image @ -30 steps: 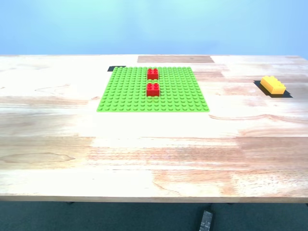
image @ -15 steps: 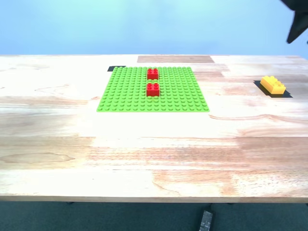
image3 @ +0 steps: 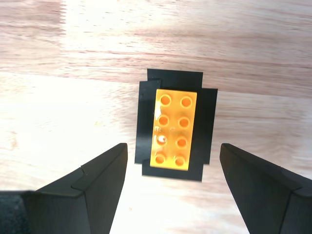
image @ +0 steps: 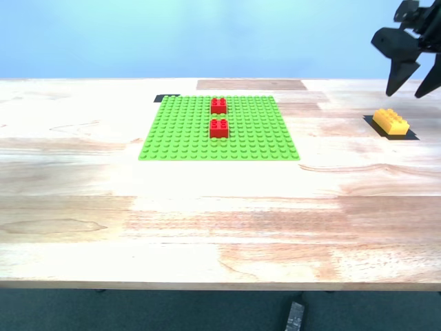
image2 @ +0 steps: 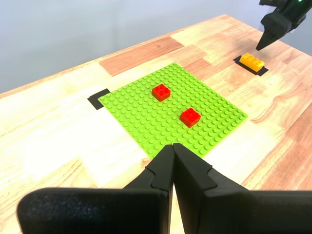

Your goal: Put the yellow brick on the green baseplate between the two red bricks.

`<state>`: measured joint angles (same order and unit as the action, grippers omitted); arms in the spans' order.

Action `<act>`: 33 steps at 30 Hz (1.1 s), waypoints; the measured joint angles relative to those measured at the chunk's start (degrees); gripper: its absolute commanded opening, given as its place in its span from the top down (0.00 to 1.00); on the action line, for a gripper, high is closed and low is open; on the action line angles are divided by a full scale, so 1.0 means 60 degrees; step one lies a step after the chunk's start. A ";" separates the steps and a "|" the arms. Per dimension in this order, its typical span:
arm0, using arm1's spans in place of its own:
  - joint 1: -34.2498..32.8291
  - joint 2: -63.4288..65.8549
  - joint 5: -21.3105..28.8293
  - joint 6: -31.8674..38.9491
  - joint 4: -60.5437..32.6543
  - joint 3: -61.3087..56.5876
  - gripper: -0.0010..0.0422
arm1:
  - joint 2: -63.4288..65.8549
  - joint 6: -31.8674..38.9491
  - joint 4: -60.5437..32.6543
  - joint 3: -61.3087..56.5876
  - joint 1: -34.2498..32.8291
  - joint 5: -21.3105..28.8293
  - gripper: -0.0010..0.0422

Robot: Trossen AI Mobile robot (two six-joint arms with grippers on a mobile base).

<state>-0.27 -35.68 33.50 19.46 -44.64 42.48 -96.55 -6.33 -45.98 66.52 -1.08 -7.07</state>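
Observation:
The yellow brick (image: 391, 122) lies on a black patch near the exterior view's right edge, apart from the green baseplate (image: 255, 141). Two red bricks (image: 218, 105) (image: 219, 128) stand on the plate in one column with a narrow gap between them. My second gripper (image: 408, 91) hangs open just above the yellow brick (image3: 173, 128), its fingers (image3: 105, 175) wide to either side and not touching it. My first gripper (image2: 173, 147) is shut on nothing, held high and back from the baseplate (image2: 141, 122); the exterior view does not show it.
A black tape patch (image: 408, 135) lies under the yellow brick, and another (image: 165, 98) sits at the baseplate's far corner. A darker wood inset (image: 251, 85) lies behind the plate. Bare wooden tabletop (image: 207, 221) stretches to the front edge.
My second gripper has come down into the exterior view from the top right and now hangs over the yellow brick. The bricks and baseplate have not moved.

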 measured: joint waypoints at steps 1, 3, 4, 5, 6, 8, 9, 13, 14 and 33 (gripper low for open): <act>0.0000 0.0000 0.0004 0.0000 0.0000 0.0000 0.98 | -0.0098 0.0004 0.0040 0.0000 0.0033 0.0000 0.37; 0.0000 0.0000 0.0022 0.0000 -0.0004 0.0000 0.98 | -0.0310 0.0000 0.0153 0.0000 0.0055 -0.0007 0.37; 0.0000 0.0000 0.0033 0.0000 0.0000 0.0000 0.98 | -0.0412 0.0004 0.0193 0.0000 0.0055 -0.0015 0.37; 0.0000 0.0000 0.0033 0.0000 0.0000 0.0000 0.98 | -0.0525 0.0000 0.0240 0.0000 0.0055 -0.0011 0.37; 0.0000 0.0000 0.0029 0.0000 0.0000 0.0000 0.98 | -0.0637 0.0000 0.0284 0.0000 0.0058 0.0011 0.37; 0.0000 0.0000 0.0033 0.0004 0.0000 0.0000 0.98 | -0.0801 0.0000 0.0328 0.0000 0.0058 0.0109 0.37; 0.0000 0.0004 0.0033 0.0004 0.0000 0.0000 0.98 | -0.0860 0.0000 0.0321 0.0000 0.0058 0.0186 0.37; 0.0000 0.0000 0.0033 0.0004 0.0004 -0.0004 0.98 | -0.1042 -0.0095 0.0463 0.0000 0.0062 0.0251 0.37; -0.0004 0.0000 0.0033 0.0000 0.0007 -0.0004 0.98 | -0.1082 -0.0095 0.0517 0.0000 0.0062 0.0251 0.37; 0.0000 -0.0007 0.0011 0.0004 0.0007 -0.0018 0.98 | -0.1501 0.0033 0.0838 -0.0015 0.0219 0.0561 0.66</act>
<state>-0.27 -35.73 33.56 19.49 -44.60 42.37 -105.56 -6.13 -40.95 66.43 0.23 -3.70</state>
